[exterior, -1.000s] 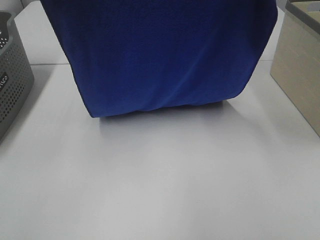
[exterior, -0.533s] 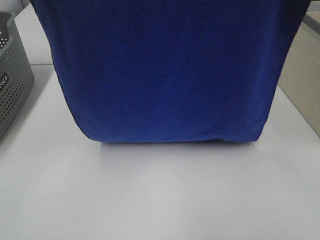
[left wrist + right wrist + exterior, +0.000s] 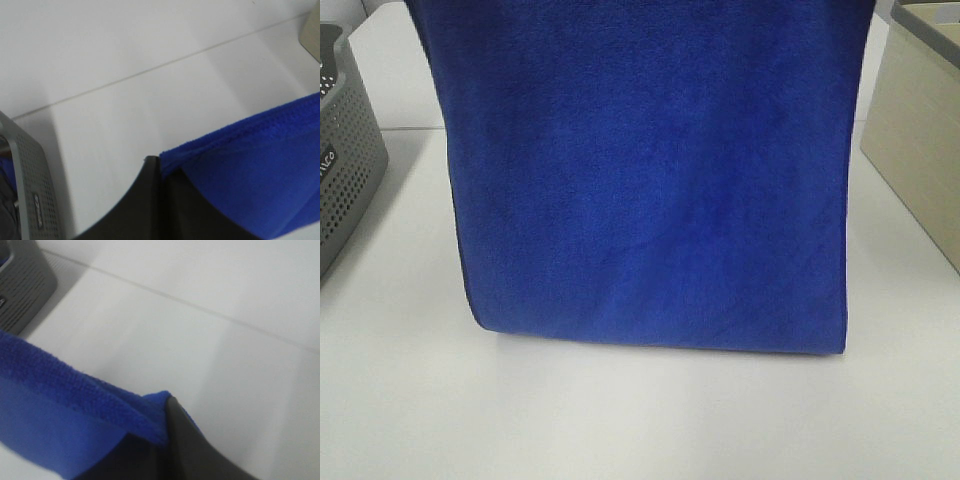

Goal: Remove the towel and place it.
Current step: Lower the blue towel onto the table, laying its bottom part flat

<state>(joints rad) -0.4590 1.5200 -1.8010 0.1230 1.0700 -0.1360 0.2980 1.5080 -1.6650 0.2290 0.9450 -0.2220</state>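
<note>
Towel (image 3: pixel 650 180) hangs upright at centre, spanning twelve o'clock down towards six, over table (image 3: pixel 620 420). Basket (image 3: pixel 345 150) at nine o'clock, left of towel, apart. Box (image 3: pixel 920 130) at two o'clock, right of towel.

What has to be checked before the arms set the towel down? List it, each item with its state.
1. Left pincer shut on one upper corner of the towel: ok.
2. Right pincer shut on the other upper corner: ok.
3. Towel hangs spread wide between the arms, not bunched: ok.
4. Lower edge touching the table or just above it: cannot tell.
5. Table in front of the towel free of things: ok.
6. Table behind the towel free of things: ok.
</note>
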